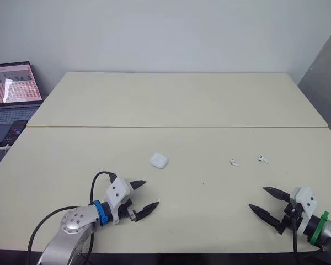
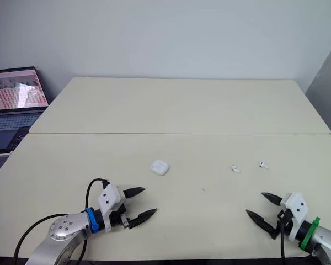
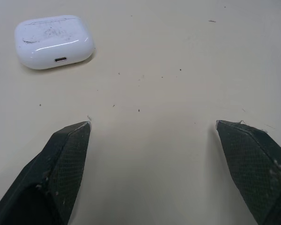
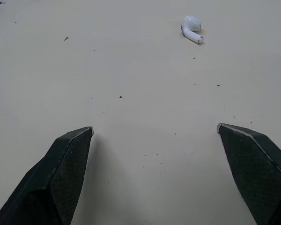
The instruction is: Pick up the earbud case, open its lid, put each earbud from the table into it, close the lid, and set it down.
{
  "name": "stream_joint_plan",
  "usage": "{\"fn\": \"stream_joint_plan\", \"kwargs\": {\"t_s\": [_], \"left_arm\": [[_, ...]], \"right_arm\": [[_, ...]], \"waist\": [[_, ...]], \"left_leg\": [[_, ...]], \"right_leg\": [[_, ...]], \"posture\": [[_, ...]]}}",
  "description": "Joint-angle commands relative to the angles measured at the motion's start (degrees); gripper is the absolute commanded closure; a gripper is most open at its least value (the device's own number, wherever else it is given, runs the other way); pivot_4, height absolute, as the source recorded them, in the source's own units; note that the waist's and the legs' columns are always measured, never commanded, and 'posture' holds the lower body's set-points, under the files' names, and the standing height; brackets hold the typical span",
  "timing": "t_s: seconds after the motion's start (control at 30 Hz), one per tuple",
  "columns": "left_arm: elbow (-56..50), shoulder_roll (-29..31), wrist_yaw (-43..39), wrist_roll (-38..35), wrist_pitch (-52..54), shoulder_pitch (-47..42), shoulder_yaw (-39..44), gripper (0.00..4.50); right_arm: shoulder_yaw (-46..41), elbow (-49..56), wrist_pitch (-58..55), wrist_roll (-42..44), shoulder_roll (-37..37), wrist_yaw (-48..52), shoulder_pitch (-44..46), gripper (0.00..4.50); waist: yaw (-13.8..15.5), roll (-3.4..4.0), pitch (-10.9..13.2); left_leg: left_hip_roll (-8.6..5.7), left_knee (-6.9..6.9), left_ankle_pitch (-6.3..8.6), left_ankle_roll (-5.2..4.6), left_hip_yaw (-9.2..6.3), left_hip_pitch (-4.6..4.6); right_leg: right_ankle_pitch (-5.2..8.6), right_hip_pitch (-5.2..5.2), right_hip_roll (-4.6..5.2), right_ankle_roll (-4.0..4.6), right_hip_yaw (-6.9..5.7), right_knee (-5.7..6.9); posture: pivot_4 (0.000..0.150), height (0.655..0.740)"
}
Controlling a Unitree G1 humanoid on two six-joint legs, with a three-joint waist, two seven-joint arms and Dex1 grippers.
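My left gripper (image 1: 151, 193) hovers spread and empty near the table's (image 1: 182, 105) front edge, the shut earbud case (image 1: 159, 160) just beyond it, my right gripper (image 1: 257, 198) equally spread short of the left earbud (image 1: 234, 162) and right earbud (image 1: 262, 159), so pickup seems unstarted: next I reach forward and straddle the case.

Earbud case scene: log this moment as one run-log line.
stage: pre-grasp | earbud case: lid shut, on table | one earbud, other earbud: loose on table | left gripper: open, empty | right gripper: open, empty
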State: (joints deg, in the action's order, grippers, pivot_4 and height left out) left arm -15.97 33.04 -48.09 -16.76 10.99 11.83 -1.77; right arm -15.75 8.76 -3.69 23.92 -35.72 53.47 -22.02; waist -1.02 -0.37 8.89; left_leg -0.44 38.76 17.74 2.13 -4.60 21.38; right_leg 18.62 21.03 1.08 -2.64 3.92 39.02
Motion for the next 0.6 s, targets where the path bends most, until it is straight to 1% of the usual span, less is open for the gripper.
{"fn": "stream_joint_plan", "kwargs": {"t_s": [0.03, 0.43, 0.53, 0.6], "left_arm": [[-0.14, 0.11, -0.57, -0.28, 0.31, 0.26, -0.58, 0.0], [0.03, -0.69, 0.05, -1.94, 0.06, -0.27, 0.61, 0.0], [-1.02, -2.32, 1.58, -3.9, 0.76, -1.03, 2.08, 0.0], [-1.71, -4.24, 3.41, -4.7, 1.3, -2.09, 2.51, 0.0]], "right_arm": [[-1.83, 0.9, 0.41, 0.73, -0.61, 0.16, -0.41, 0.03], [-2.15, 1.0, 0.58, 0.52, -0.5, 0.39, -0.5, 0.03], [-2.05, 1.07, 1.0, 0.77, -0.4, 0.77, -0.11, 0.03], [-2.37, 2.13, 2.15, 2.5, 0.39, 1.92, 0.16, 0.03]], "waist": [[0.0, 0.0, 0.0], [0.03, 0.0, 0.0], [0.03, -0.01, 0.01], [0.03, -0.02, 0.02]], "left_leg": [[0.0, 0.0, 0.0, 0.0, 0.0, 0.0], [0.0, 0.0, 0.0, 0.0, 0.0, 0.01], [0.0, 0.0, 0.0, 0.0, -0.01, 0.01], [0.0, 0.01, 0.0, 0.0, -0.01, 0.02]], "right_leg": [[0.0, 0.0, 0.0, 0.0, 0.0, 0.0], [0.0, 0.0, 0.0, 0.0, 0.0, 0.0], [0.0, 0.0, 0.0, 0.0, -0.01, 0.0], [0.0, 0.01, 0.0, 0.0, -0.01, 0.0]], "posture": [[0.15, 0.74], [0.15, 0.74], [0.15, 0.74], [0.15, 0.74]]}}
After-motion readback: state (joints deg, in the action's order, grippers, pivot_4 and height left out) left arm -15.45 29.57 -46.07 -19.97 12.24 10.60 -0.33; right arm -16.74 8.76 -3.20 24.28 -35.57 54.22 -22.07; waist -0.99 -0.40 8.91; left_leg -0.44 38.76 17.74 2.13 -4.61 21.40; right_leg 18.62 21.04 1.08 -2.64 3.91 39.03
